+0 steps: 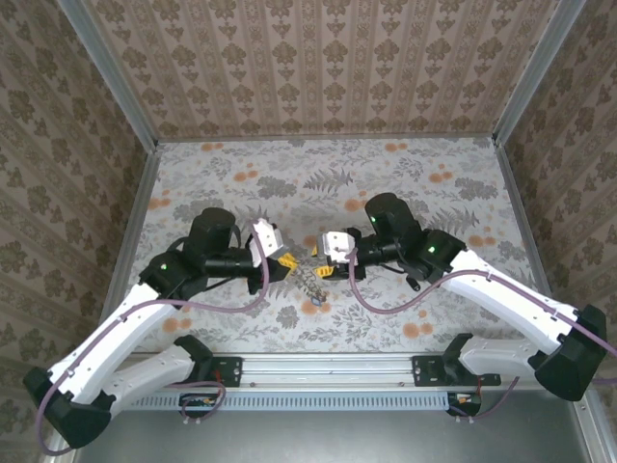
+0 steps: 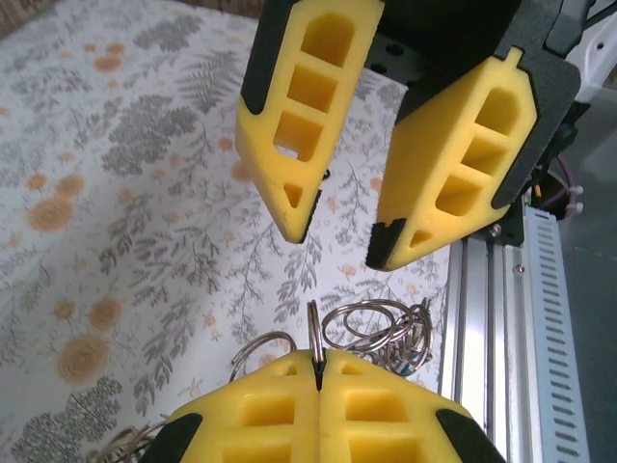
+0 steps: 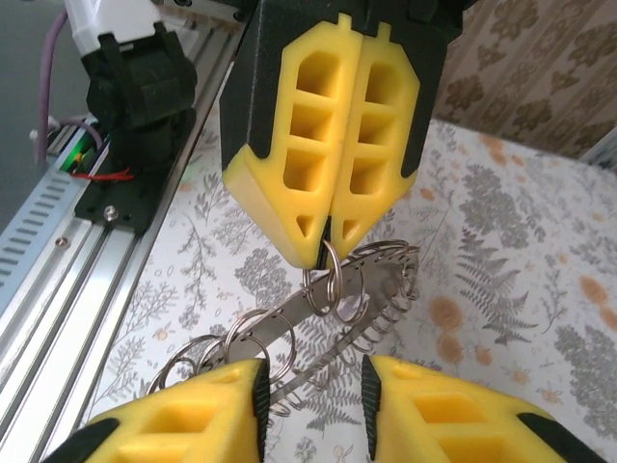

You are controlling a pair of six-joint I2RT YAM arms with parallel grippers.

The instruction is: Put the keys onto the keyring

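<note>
The left end effector (image 3: 328, 236) is closed, its two yellow fingers pressed flat together, and it pinches a small wire ring (image 3: 325, 282) at the very tips. That ring hangs below the fingertips and loops around the keyring (image 3: 371, 265), a flat grey hoop with a toothed rim. The hoop slants down from upper right to lower left in the right wrist view. A cluster of further split rings (image 3: 255, 342) sits on the hoop's lower end. The key is too small to pick out among them. The right end effector (image 2: 342, 241) faces the left one from just beside it. Its fingers stand apart with nothing between them, and it holds nothing. In its own wrist view, the lower end of the hoop and the split rings lie just in front of the gap between its fingers. Whether they touch a finger cannot be told. From above, the two end effectors meet nose to nose over the near middle of the floral tabletop (image 1: 386, 183), with the keyring hanging between and slightly below them. Whether its low end rests on the surface cannot be told. Both arms reach in from their bases on the aluminium rail (image 1: 328, 367) at the near edge, and patterned walls (image 1: 318, 68) enclose the tabletop.
</note>
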